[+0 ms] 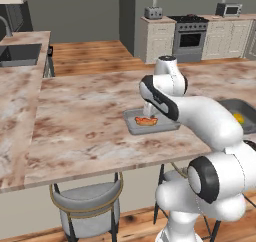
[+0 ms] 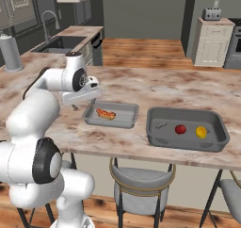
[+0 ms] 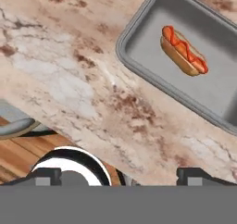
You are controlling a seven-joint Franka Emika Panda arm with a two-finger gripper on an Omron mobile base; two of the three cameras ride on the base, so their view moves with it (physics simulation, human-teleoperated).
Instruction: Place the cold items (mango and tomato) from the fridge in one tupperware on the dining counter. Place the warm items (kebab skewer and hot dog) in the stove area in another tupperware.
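While the arm leans over the tabletop (image 2: 141, 88):
claw (image 3: 118, 174): jaws wide apart, holding nothing; above bare stone beside the small tray
hot dog (image 2: 106, 113): lying in small tray (image 2: 124, 115)
mango (image 2: 201, 132): beside tomato (image 2: 180, 129) in larger tray (image 2: 212, 123)

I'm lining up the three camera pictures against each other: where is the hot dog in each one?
Left base view: hot dog just right of centre, in the shallow grey tray, partly behind the arm.
Right base view: left of centre, in the same tray.
Hand view: upper right, lying diagonally in the tray.
Shared landmark: the marbled dining counter under the tray.
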